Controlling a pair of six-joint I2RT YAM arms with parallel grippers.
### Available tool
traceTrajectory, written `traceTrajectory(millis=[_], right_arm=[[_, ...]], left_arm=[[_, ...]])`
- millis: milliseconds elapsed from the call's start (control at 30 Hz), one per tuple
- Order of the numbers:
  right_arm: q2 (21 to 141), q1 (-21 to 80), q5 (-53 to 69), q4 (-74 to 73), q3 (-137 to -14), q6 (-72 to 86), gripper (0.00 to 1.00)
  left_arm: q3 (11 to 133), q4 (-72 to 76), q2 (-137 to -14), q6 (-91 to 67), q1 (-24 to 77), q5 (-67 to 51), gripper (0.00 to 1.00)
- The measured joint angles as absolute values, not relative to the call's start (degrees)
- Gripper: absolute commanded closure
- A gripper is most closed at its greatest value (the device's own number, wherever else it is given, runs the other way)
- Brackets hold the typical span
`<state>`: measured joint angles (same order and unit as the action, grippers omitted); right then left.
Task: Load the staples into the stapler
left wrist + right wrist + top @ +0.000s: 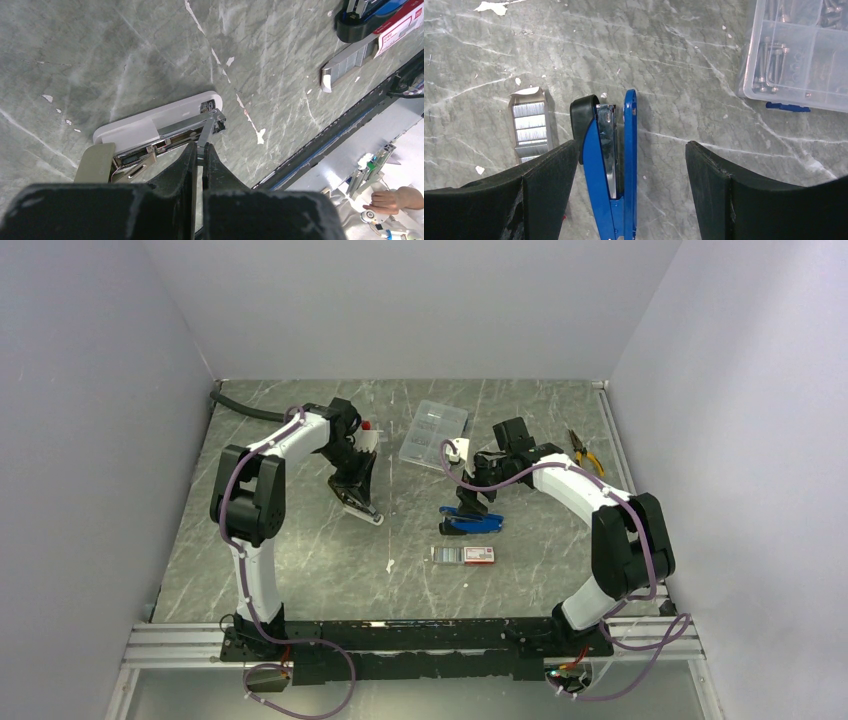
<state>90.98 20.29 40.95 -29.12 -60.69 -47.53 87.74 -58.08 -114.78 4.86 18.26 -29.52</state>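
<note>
A white stapler (150, 125) lies open on the table (100, 60), its chrome magazine exposed and its grey lid (95, 162) folded back. My left gripper (201, 146) is shut on a thin grey metal strip (209, 131), apparently a strip of staples, whose far end rests at the magazine's front. More staples (529, 127) lie in a grey tray beside the white box with a red end (466, 554). A blue stapler (616, 165) lies on its side between the fingers of my open right gripper (631, 145), nearer the left finger and untouched. From above, the left gripper (355, 488) hovers over the white stapler (363, 512).
A clear compartment case of small parts (433, 432) sits at the back centre, close to the right arm. Yellow-handled pliers (586, 452) lie at the back right. A black cable (245, 408) runs along the back left. White walls enclose three sides.
</note>
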Motion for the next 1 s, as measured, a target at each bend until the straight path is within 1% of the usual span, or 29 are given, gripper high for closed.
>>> traceTrajectory(millis=[500,1000], right_arm=[[91.42,20.29,40.93,-29.52,-60.69,-47.64,0.18],[91.85,20.29,40.91,-29.95,-60.69,-48.01,0.18]], left_arm=[[87.99,-58.61,-114.69,4.95,18.26,-31.05,0.97],[86.54,-58.24,-111.24,5.1,18.26,-31.55,0.97]])
